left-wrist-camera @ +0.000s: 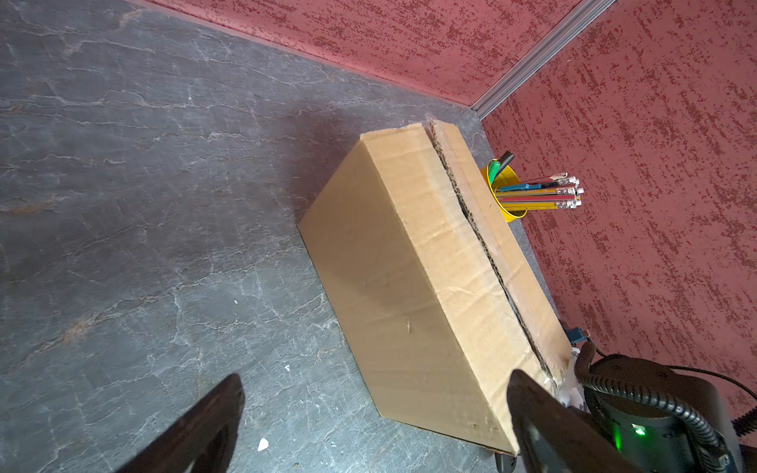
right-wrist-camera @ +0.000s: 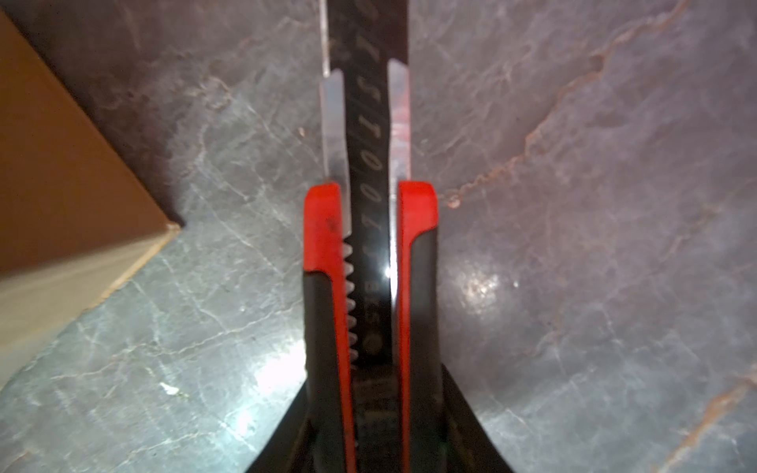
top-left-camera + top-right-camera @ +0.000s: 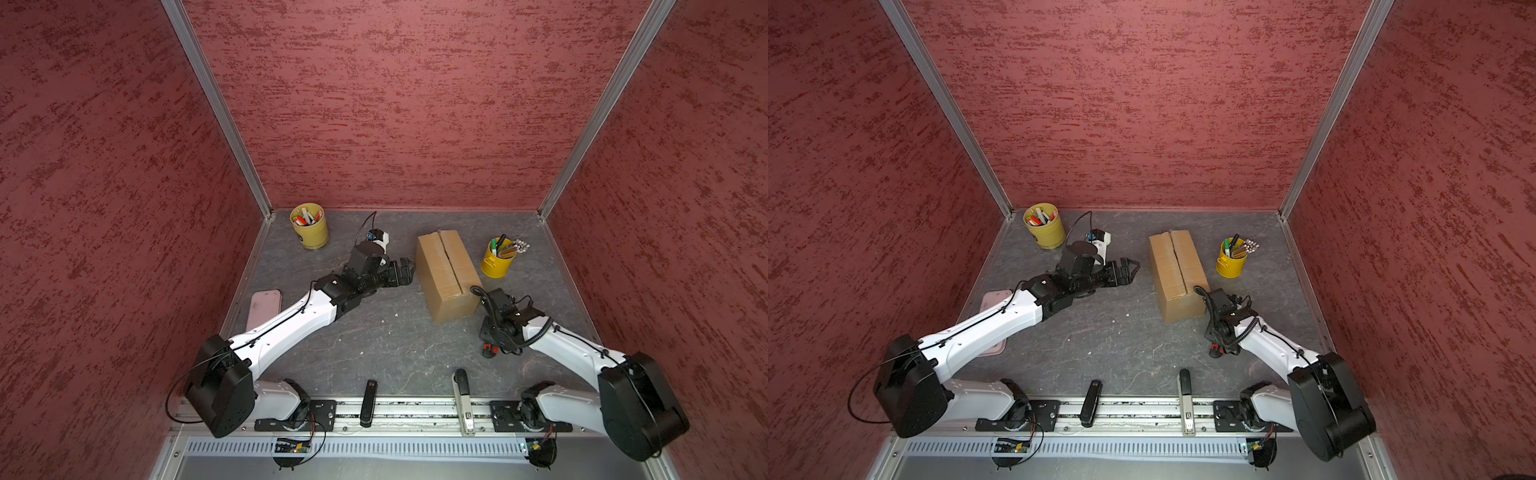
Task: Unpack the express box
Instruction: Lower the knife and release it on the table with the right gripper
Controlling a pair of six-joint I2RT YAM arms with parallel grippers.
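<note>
The box (image 3: 446,272) is sitting upright on the tabletop (image 3: 374,332), right of centre and towards the far wall. In both top views its long axis is running from near to far. Its top flaps are lying flat, and a narrow dark gap is showing along the centre seam (image 1: 485,245), with rough corrugated edges on both sides.

The left gripper (image 3: 1133,268) is hovering just beside the box's left long side, apart from it. Its jaws are standing wide apart and holding nothing. In the left wrist view its fingers (image 1: 213,417) are framing the box's side wall.

The right gripper (image 3: 490,348) is pointing down at the tabletop just off the box's near right corner, its jaws clamping a red and black knife (image 2: 370,245). The blade is sticking out over bare tabletop, and its tip is running out of the right wrist view.

A yellow pencil cup (image 3: 498,262) is standing just right of the box, and a marker cup (image 3: 309,228) is standing near the far left corner. A pink tray (image 3: 264,305) is lying partly under the left arm.
</note>
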